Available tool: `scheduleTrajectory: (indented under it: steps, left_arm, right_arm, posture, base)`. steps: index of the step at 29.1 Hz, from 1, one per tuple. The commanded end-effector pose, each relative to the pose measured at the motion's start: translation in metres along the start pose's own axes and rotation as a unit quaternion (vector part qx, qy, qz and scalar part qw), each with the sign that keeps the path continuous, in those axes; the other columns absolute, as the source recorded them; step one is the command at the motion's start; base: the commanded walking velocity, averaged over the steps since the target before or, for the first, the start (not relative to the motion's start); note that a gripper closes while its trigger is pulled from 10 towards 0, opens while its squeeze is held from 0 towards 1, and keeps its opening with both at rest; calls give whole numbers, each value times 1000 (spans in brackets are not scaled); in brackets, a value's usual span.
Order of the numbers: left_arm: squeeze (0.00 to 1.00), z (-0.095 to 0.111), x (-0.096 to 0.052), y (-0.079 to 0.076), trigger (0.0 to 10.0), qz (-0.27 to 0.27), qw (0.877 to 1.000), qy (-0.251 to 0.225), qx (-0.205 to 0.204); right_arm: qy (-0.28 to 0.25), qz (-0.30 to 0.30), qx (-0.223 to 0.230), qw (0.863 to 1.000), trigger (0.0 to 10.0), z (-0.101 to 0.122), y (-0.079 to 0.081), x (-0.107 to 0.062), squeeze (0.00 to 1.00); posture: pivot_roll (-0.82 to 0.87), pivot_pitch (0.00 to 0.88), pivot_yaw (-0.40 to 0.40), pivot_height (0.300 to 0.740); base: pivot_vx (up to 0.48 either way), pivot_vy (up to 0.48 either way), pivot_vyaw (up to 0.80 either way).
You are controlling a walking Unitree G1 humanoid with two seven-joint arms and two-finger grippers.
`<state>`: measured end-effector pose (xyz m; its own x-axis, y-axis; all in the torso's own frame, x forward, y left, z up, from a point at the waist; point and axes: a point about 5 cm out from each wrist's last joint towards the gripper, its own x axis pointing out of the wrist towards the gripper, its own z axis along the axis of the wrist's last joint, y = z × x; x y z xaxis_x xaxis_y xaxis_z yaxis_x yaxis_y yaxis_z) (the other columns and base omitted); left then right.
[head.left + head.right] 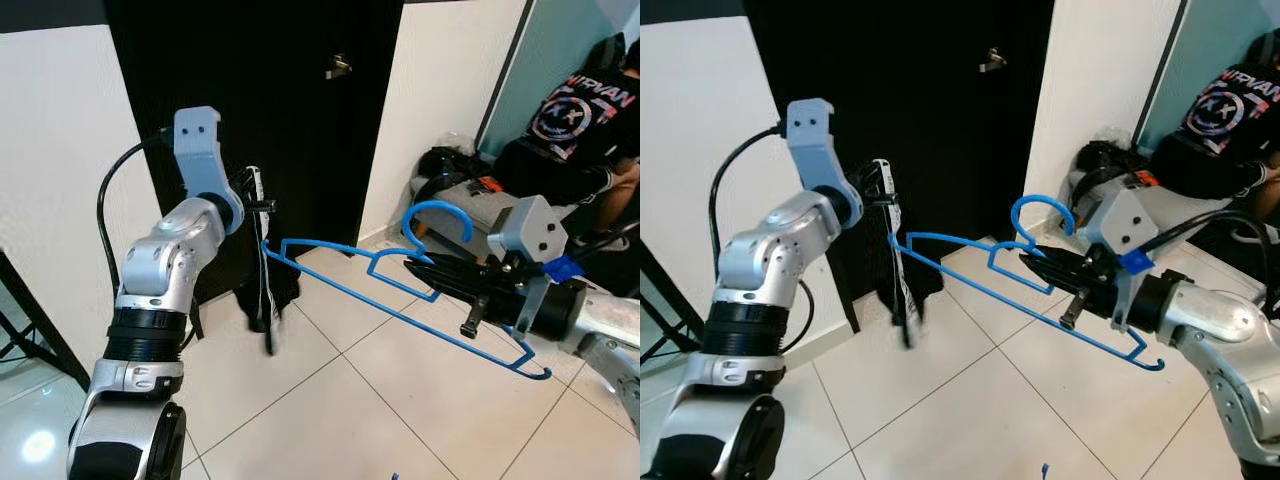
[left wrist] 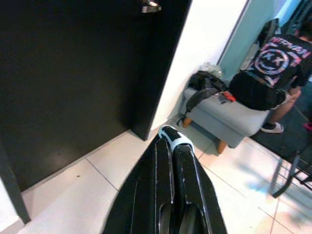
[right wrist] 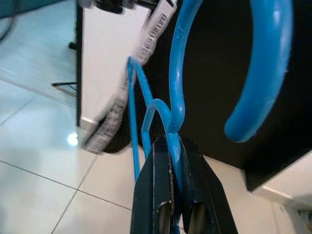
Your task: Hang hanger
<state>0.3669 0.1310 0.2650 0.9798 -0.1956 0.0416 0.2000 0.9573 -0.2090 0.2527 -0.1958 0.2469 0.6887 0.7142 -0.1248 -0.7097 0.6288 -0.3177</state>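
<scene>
right gripper (image 1: 425, 268) clamping blue hanger (image 1: 400, 290) above open floor (image 1: 330, 410)

seated person (image 1: 585, 130) cut off at frame edge, head partly seen

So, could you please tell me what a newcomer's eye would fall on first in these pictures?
The bright blue hanger stands out, held over the tiled floor by the right hand, which is shut on it just below the hook. Behind it is a black door, and the left hand, fingers together, is held level in front of it. A person in a black printed shirt sits at the far right.
</scene>
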Motion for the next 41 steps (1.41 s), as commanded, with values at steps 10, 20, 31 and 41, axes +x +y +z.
scheduleTrajectory:
  steps: [10,20,31,41]
  left_arm:
    - [0,-1,-5,-29,10000,-37,999,24,15]
    - [0,-3,-5,-17,10000,43,991,48,116]
    - [0,0,-6,-12,10000,97,988,59,101]
    - [0,-9,-11,-27,10000,75,990,78,86]
  right_arm:
    - [2,-69,9,998,10000,7,-14,13,0]
    - [10,-40,4,999,10000,16,-8,10,0]
    - [70,-3,7,998,10000,9,0,4,0]
    - [3,-6,33,999,10000,24,2,19,0]
  posture:
    - [-36,0,-23,740]
    - [-40,0,-26,740]
    - [-35,0,-25,740]
    - [-27,0,-29,740]
  base:
    - [0,0,0]
    - [0,0,0]
    - [0,0,0]
    - [0,0,0]
